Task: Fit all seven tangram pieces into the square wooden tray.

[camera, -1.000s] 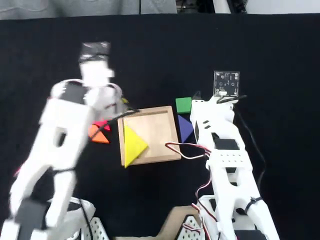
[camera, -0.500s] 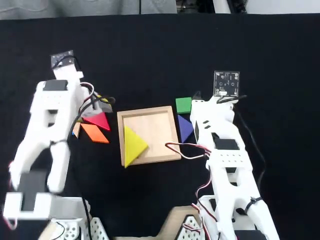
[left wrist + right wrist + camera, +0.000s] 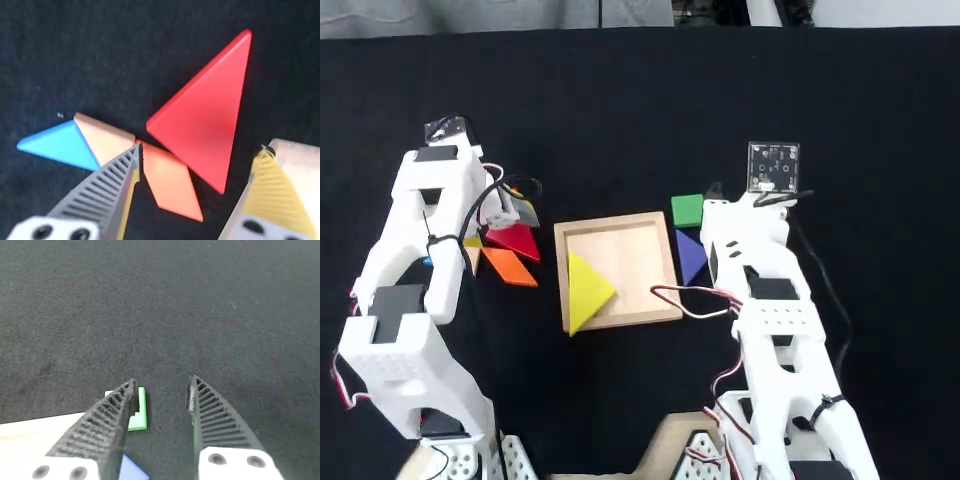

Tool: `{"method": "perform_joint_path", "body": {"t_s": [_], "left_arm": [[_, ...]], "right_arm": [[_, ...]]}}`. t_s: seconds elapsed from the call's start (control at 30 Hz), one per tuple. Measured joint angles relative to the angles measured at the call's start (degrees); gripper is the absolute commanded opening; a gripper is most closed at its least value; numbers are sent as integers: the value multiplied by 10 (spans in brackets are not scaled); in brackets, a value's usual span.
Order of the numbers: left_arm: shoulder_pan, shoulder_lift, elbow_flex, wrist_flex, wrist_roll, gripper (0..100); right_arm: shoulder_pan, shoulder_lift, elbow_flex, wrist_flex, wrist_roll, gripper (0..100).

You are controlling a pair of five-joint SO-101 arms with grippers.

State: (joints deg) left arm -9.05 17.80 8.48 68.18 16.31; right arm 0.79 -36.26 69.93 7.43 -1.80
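The square wooden tray (image 3: 640, 250) holds a yellow triangle (image 3: 585, 288) at its left side, one corner over the front rim. Left of the tray lie a red triangle (image 3: 517, 241) (image 3: 210, 115), an orange parallelogram (image 3: 510, 267) (image 3: 170, 182), a tan triangle (image 3: 102, 140) and a blue triangle (image 3: 57, 145). My left gripper (image 3: 517, 213) (image 3: 200, 149) hangs open over the red triangle, its grey and yellow fingers on either side. A green square (image 3: 687, 210) (image 3: 141, 412) and a dark blue triangle (image 3: 690, 255) lie right of the tray. My right gripper (image 3: 713, 192) (image 3: 163, 381) stands open beside the green square, holding nothing.
Black cloth covers the table, with free room at the back and far right. A red and white cable (image 3: 685, 298) from the right arm drapes over the tray's front right corner. The tray's corner (image 3: 297, 152) shows behind the left gripper's yellow finger.
My left arm has swung left, away from the tray's back left corner, and settled over the red triangle. The right arm and the pieces have not moved.
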Motion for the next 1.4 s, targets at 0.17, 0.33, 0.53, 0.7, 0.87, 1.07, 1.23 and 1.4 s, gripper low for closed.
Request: {"method": "perform_joint_path", "body": {"t_s": [0.17,0.33,0.53,0.7,0.87,1.07,1.23,1.4], "left_arm": [[-3,0,0,-32,0,342],[-3,0,0,-50,0,342],[-3,46,0,-50,0,342],[-3,57,-9,-27,0,342],[-3,58,-25,-2,1,341],[-3,58,-25,-1,1,234],[-1,58,-26,-11,1,221],[-1,58,-26,-29,1,221]], "right_arm": [[0,0,0,0,0,167],[0,0,0,0,0,167],[0,0,0,0,0,167],[0,0,0,0,0,167],[0,0,0,0,0,167],[0,0,0,0,0,167],[0,0,0,0,0,167],[0,0,0,0,0,167]]}}
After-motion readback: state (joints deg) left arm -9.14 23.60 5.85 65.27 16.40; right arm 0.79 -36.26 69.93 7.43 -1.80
